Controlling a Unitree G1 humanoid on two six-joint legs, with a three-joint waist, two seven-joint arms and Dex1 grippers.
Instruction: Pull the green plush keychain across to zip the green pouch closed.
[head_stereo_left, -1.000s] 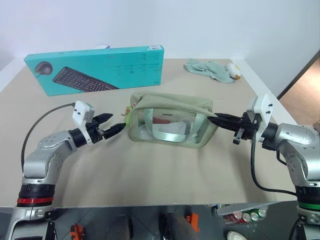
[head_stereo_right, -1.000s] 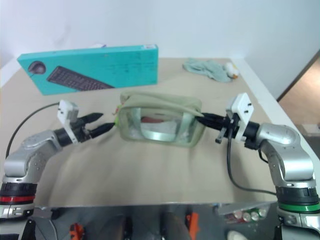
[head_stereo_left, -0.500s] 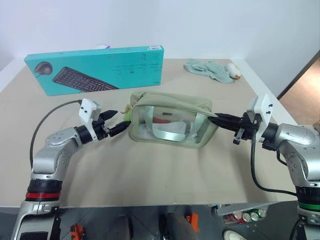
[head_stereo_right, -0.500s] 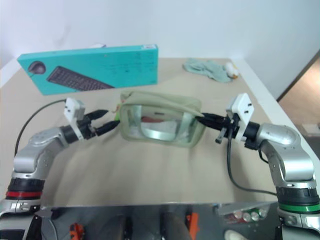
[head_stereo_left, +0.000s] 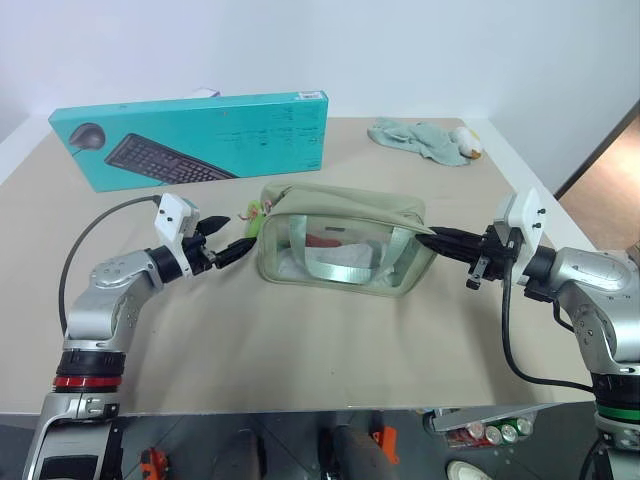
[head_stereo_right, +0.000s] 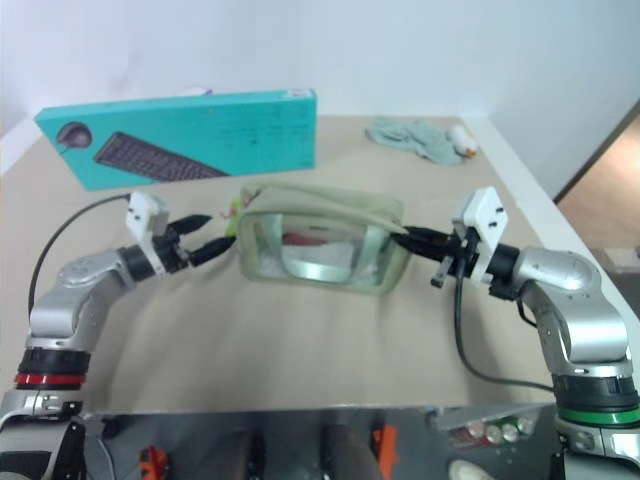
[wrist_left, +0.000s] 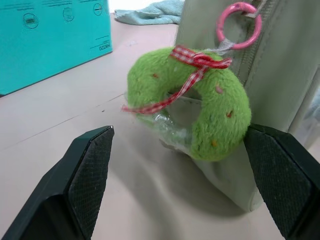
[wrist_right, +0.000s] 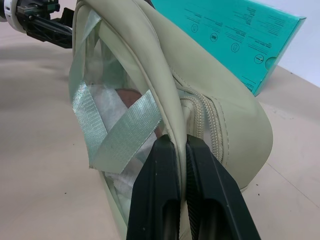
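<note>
The green pouch (head_stereo_left: 340, 240) stands on the table's middle, its top zipper (wrist_right: 200, 117) partly showing. The green plush keychain (wrist_left: 200, 107), a fuzzy ring with a red checked ribbon, hangs on a pink ring (wrist_left: 239, 25) at the pouch's left end (head_stereo_left: 253, 214). My left gripper (head_stereo_left: 238, 232) is open just left of it, and the plush lies ahead of the two spread fingers (wrist_left: 90, 170), untouched. My right gripper (head_stereo_left: 422, 233) is shut on the pouch's right-end fabric edge, pinched between its fingers (wrist_right: 162, 175).
A long teal keyboard box (head_stereo_left: 195, 140) stands at the back left. A pale teal cloth (head_stereo_left: 415, 138) with a small white-and-orange toy (head_stereo_left: 466, 142) lies at the back right. The table's right edge (head_stereo_left: 545, 175) drops to the floor.
My left arm has shifted a little toward the pouch's left end and its wrist has rolled slightly, still open. The right gripper and the pouch have not moved.
</note>
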